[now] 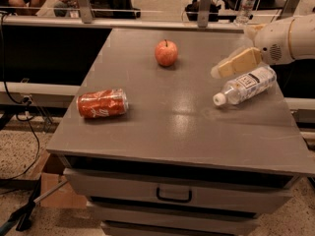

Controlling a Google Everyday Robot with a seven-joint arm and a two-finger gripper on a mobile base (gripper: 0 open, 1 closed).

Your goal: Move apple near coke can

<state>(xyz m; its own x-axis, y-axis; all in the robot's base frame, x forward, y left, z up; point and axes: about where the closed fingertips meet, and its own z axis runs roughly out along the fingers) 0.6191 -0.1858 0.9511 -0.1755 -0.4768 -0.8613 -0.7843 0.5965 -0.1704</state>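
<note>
The apple (166, 52) is red-orange with a short stem and stands upright on the far middle of the grey cabinet top (172, 127). The coke can (102, 103), dented and red-orange, lies on its side near the left edge, well in front and to the left of the apple. My gripper (222, 69) reaches in from the right on a white arm (288, 38). It hovers above the top to the right of the apple, apart from it, and holds nothing that I can see.
A clear plastic water bottle (244, 85) lies on its side at the right, just under the gripper. Another bottle (246, 4) stands behind the cabinet. Drawers with a handle (173, 195) face front. A rail and seated people are at the back.
</note>
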